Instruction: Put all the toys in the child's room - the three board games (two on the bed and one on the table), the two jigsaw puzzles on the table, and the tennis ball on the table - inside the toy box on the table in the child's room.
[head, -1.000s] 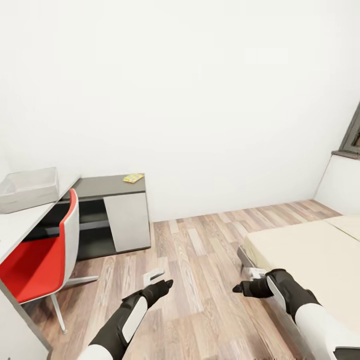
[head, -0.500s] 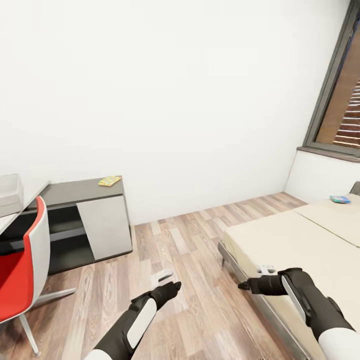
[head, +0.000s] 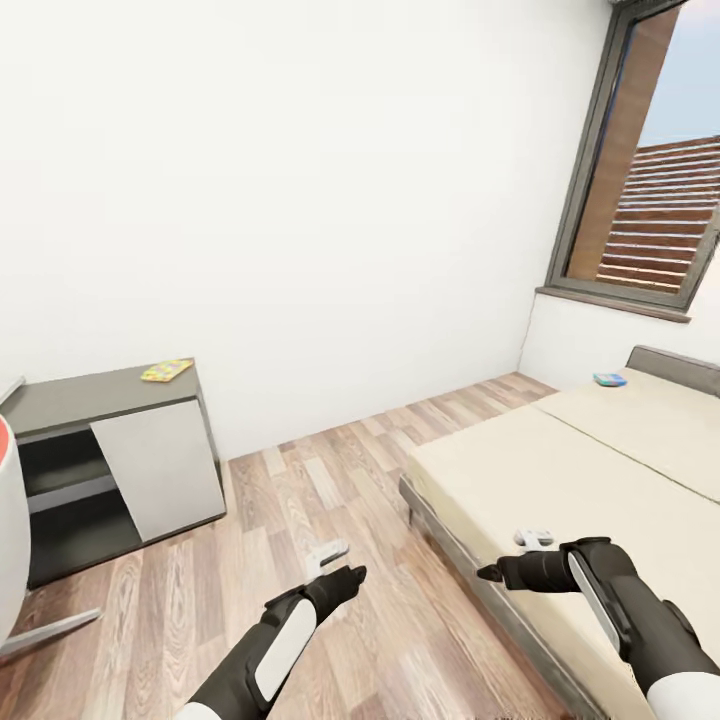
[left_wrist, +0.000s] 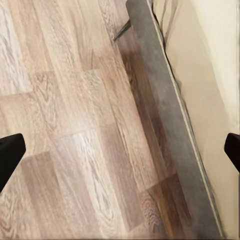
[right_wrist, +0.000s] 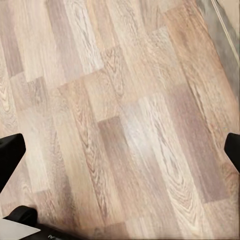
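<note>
On the right: camera has swung; bed (head: 560, 480) wider (toy box gone)
Tabletop (head: 90, 388): jigsaw puzzle (head: 166, 371)
Left hand (left_wrist: 120, 150): released
Right hand (right_wrist: 120, 150): released, over floor (head: 330, 490)

black forearms, white side panels, black claw fingertips (left_wrist: 10, 152)

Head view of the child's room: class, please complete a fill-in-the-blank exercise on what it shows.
1. The colourful jigsaw puzzle lies on the grey ____.
2. The small blue item lies on the ____, near its headboard.
3. The window is above the bed's ____.
4. Both claws hold ____.

Missing words: cabinet; bed; headboard; nothing
</note>
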